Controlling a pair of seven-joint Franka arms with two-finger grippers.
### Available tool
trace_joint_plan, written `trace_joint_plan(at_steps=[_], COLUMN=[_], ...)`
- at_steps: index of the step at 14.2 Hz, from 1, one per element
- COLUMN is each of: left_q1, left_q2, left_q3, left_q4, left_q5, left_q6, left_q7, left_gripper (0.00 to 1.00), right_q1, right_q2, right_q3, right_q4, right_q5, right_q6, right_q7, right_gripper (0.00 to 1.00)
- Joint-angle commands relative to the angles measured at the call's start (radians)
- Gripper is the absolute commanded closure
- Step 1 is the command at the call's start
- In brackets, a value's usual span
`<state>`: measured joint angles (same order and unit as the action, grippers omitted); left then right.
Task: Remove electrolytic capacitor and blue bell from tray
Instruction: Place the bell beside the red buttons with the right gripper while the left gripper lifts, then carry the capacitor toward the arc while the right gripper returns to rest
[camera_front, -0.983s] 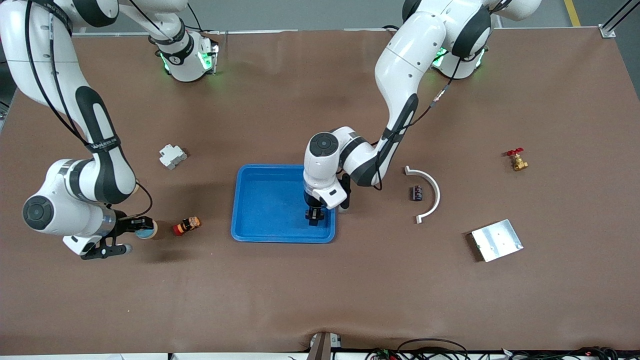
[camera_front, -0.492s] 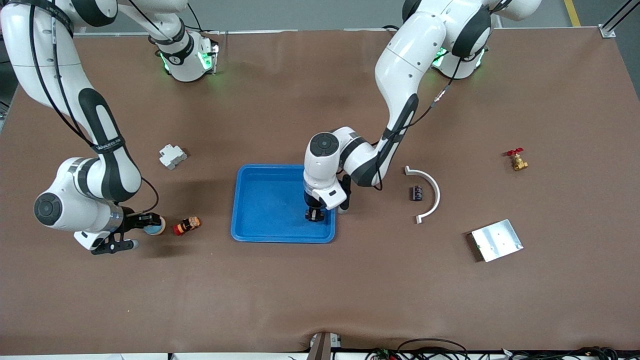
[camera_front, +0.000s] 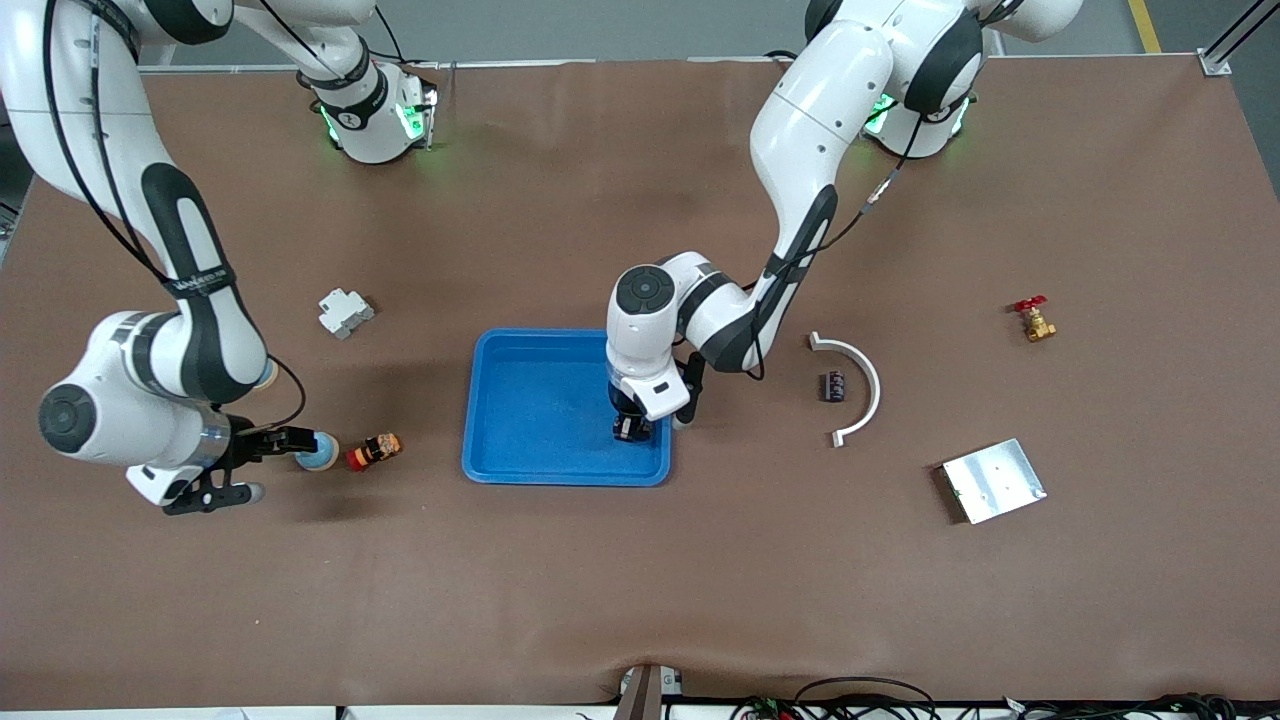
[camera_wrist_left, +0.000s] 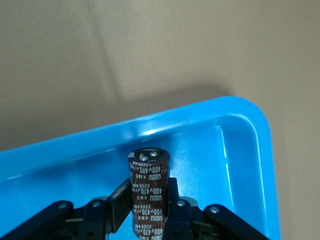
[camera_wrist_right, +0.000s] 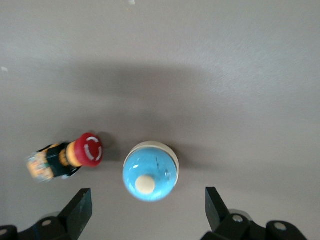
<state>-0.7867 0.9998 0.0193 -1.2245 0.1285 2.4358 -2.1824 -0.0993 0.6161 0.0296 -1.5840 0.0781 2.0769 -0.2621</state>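
Left gripper (camera_front: 630, 430) pinches the one capacitor (camera_wrist_left: 148, 192) low in the tray (camera_front: 530, 410), lower right corner of the blue in the front view; long axis runs along the fingers (camera_wrist_left: 120, 205). Needs lifting clear over the rim.

Right gripper (camera_front: 265, 462) spread wide; one bell (camera_wrist_right: 150, 171) rests on the table between the fingers, already outside the tray, beside one red-capped button (camera_wrist_right: 65, 159).

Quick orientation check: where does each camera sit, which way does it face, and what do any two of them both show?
Front view: high across the table, facing both arms' bases; whole table.
Left wrist view: on the left arm, looking down; left gripper shut on the capacitor.
Right wrist view: on the right arm, looking down; open right gripper around the blue bell.
Shared: front and left wrist views both show the tray.
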Motion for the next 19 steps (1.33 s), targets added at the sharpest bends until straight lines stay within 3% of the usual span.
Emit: trace_joint_plan(at_steps=[1,4,10,14,19], left_q1=[-0.011,0.001,0.003,0.02,0.093], left_q2=[-0.067,-0.138,-0.227,-0.389,-0.578], left_q3=[-0.011,-0.053,-0.056,-0.058,-0.058], left_q4=[-0.006,-0.006,-0.041,-0.252,-0.492], left_q5=[-0.012,-0.02,-0.021,-0.021,-0.02], left_q6=[-0.101,-0.208,-0.329,-0.333,-0.324], left_q7=[0.058,0.183,0.546,0.774,1.039], left_gripper=[1.0,1.0,1.0,1.0,1.0], right_q1=[-0.008,-0.013,0.016,0.007,0.006], right_q2=[-0.015,-0.085,-0.306,-0.387,-0.389], right_q3=[0.006,0.001,0.012,0.003,0.01], right_q4=[0.113,0.136,0.189,0.231,0.288], right_q5=[0.011,0.0,-0.083,-0.083,-0.135], right_q6=[-0.148,-0.236,-0.521,-0.61,-0.653], right_q7=[-0.002,0.036,0.263,0.287,0.288], right_gripper=[0.0,0.0,0.0,0.0,0.0])
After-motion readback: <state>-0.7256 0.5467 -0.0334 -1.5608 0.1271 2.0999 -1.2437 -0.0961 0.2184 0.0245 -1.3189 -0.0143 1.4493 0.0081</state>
